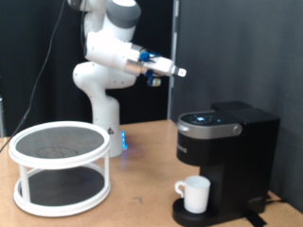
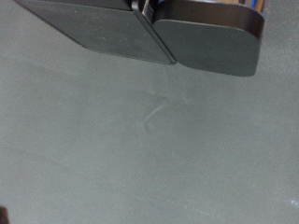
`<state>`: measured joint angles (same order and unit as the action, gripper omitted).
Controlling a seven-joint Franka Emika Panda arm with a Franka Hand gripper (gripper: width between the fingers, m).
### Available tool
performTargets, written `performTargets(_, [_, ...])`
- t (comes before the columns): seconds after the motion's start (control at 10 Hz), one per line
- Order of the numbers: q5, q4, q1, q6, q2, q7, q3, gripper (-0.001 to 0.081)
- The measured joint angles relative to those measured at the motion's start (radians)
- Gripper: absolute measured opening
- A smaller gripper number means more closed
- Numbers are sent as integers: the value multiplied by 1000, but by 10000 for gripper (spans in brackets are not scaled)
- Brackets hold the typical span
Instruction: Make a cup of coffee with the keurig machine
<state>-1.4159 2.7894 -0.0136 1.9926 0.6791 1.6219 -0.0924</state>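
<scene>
The black keurig machine (image 1: 227, 142) stands on the wooden table at the exterior view's right, with its lid down. The white cup (image 1: 196, 194) stands upright on the machine's round drip tray, under the spout. My gripper (image 1: 176, 71) is high in the air, up and to the left of the machine, and points toward the exterior view's right, far from both. In the wrist view the two dark fingers (image 2: 103, 28) are open, with nothing between them, over a plain grey surface. Neither the cup nor the machine shows in the wrist view.
A white two-tier round rack (image 1: 59, 165) with dark mesh shelves stands on the table at the exterior view's left. The robot's white base (image 1: 104, 113) rises behind it. A dark curtain hangs behind the table.
</scene>
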Motion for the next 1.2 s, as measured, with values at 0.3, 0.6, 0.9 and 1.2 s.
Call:
performTargets(0.3, [62, -67, 0, 16, -5, 50, 24, 734])
performTargets(0.6, [320, -173, -30, 138, -13, 211, 134, 734])
performTargets(0.9, [528, -299, -68, 129, -79, 326, 204, 734])
performTargets(1.2, [588, -340, -73, 114, -126, 333, 209, 734])
